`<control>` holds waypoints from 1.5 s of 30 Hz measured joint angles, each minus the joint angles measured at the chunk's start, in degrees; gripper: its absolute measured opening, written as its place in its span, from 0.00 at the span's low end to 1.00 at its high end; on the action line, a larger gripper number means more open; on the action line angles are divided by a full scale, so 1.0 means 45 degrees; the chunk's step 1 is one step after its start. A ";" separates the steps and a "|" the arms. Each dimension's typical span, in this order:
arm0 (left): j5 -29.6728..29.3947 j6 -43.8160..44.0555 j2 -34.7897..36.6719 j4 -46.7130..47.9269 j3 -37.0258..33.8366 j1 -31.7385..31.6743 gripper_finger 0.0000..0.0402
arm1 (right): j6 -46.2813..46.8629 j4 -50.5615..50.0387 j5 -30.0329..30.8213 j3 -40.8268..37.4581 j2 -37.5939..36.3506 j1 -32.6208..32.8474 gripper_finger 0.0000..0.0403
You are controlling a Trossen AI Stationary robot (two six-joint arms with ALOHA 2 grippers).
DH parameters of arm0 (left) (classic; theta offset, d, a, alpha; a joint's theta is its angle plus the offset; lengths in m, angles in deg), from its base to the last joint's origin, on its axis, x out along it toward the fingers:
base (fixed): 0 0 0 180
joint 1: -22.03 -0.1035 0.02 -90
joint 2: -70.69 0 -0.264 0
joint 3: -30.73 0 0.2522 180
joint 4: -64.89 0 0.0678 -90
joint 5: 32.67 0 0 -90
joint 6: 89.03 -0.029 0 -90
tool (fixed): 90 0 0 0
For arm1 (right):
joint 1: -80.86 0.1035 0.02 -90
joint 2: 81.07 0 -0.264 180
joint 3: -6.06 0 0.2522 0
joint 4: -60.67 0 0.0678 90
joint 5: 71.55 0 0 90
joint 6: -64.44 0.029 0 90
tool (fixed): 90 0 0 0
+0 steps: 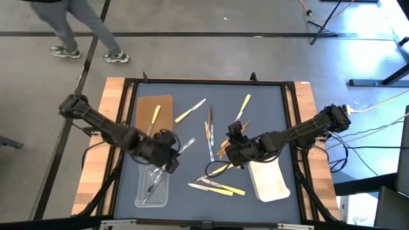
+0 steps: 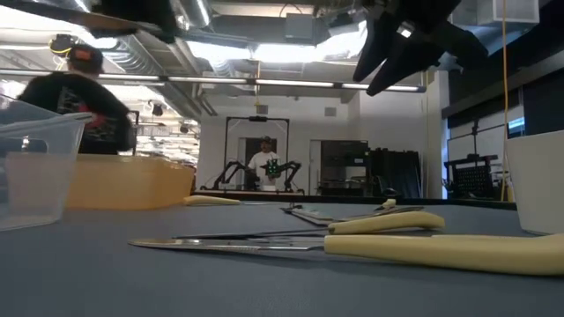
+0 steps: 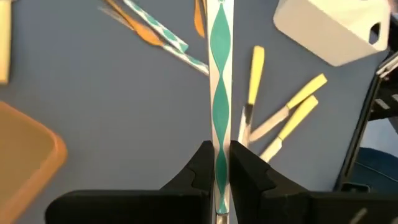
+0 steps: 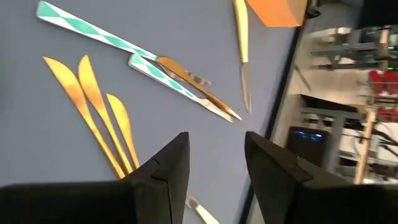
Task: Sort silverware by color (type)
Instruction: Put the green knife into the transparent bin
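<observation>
Silverware lies scattered on the blue-grey mat point(image 1: 192, 166): yellow-handled knives point(image 1: 190, 112), green-and-white patterned silvery pieces point(image 1: 209, 131) and copper-gold metal knives point(image 4: 93, 106). My left gripper point(image 1: 170, 155) hangs above the mat beside the clear tray point(image 1: 152, 188), shut on one patterned silvery piece point(image 3: 221, 74). My right gripper point(image 1: 233, 140) hovers open over the copper-gold knives, with nothing between its fingers point(image 4: 168, 168). One yellow-handled knife point(image 1: 154, 118) lies in the brown tray point(image 1: 153, 105). Silvery pieces point(image 1: 153, 184) lie in the clear tray. My left gripper pinches the patterned silvery piece between its two fingers point(image 3: 202, 168), on its near end point(image 3: 221, 158). The piece runs along the fingers and sticks out straight ahead of them. It is lifted off the mat, slanting down over it.
A white tray point(image 1: 268, 179) stands at the near right, by my right arm. Several yellow-handled knives point(image 1: 217, 187) lie between it and the clear tray. Wooden boards point(image 1: 96, 160) border the mat. A person point(image 1: 83, 25) walks beyond the far edge.
</observation>
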 joint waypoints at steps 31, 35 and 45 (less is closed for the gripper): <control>-0.4084 0.5448 -0.3898 0.0200 0.0000 0.5297 0.06 | 0.0222 0.0670 -0.0945 0.0000 0.0000 -0.0142 0.37; -0.4472 0.5456 -0.3996 0.0275 0.0000 0.5455 0.06 | 0.0230 0.1798 -0.1871 0.0000 0.0000 -0.0166 0.37; -0.4708 0.6593 -0.3996 0.1061 0.0000 0.5665 0.06 | 0.0194 0.2226 -0.2493 0.0000 0.0000 -0.0166 0.37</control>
